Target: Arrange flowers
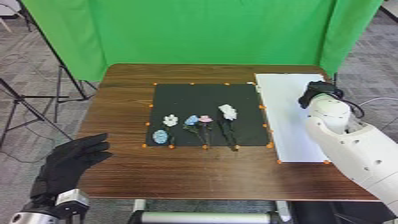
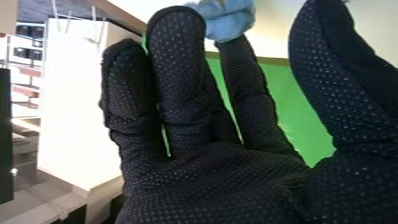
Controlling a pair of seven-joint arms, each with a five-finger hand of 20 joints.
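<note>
Near the far right corner of the tabletop [image 1: 178,175], the right hand [image 1: 320,92] is hanging above the white sheet [image 1: 298,135]. In the right wrist view, its fingers are reaching out nearly straight and the thumb is standing apart from them. A pale blue thing [image 2: 229,22] is overlapping one fingertip; what it is, and whether it is being touched, I cannot tell.

The left hand [image 1: 75,155] is waiting beside the left edge, toward the near corner, its fingers loosely extended and its thumb apart.

The flowers are lying on the black mat [image 1: 191,97], around the middle of the tabletop. The blue cluster [image 1: 160,136] is sitting nearest the left edge, with the small white flower [image 1: 171,120] just beyond it. The blue flower [image 1: 191,120] and the pink flower [image 1: 205,119] are lying side by side. The large white flower [image 1: 228,112] is lying to their right, its stem pointing toward the near edge.
</note>
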